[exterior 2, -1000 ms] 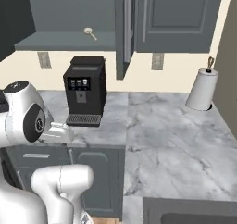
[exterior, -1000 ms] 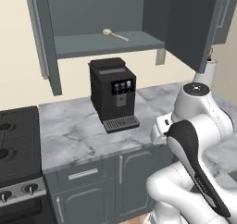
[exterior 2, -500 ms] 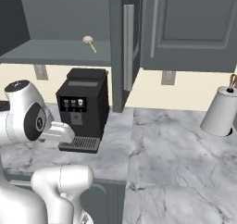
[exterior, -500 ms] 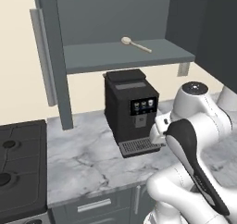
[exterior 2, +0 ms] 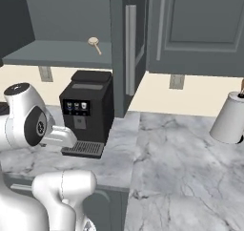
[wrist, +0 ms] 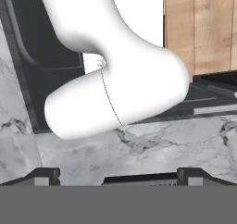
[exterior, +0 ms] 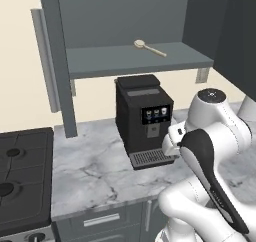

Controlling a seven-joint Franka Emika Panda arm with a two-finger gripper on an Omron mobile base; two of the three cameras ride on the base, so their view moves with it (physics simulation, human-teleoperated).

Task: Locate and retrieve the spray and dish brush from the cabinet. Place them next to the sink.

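Observation:
The cabinet hangs open above the counter, and its grey shelf is bare except for one thing. The dish brush, small with a thin tan handle, lies on that shelf, also seen as the dish brush from the right. My arm is folded low in front of the counter, well below the shelf. In the hand view my gripper is open with nothing between its fingertips, facing marble and my own arm. The spray is out of view. I cannot tell whether the dark recess in the hand view is the sink.
A black coffee machine stands on the marble counter under the shelf. A stove lies at the left. A paper-towel roll stands at the right. The open cabinet door with its bar handle juts out beside the shelf.
The whole picture has shifted: the base has driven closer, so the cabinet and coffee machine look larger. The arm keeps its folded pose and the gripper stays open.

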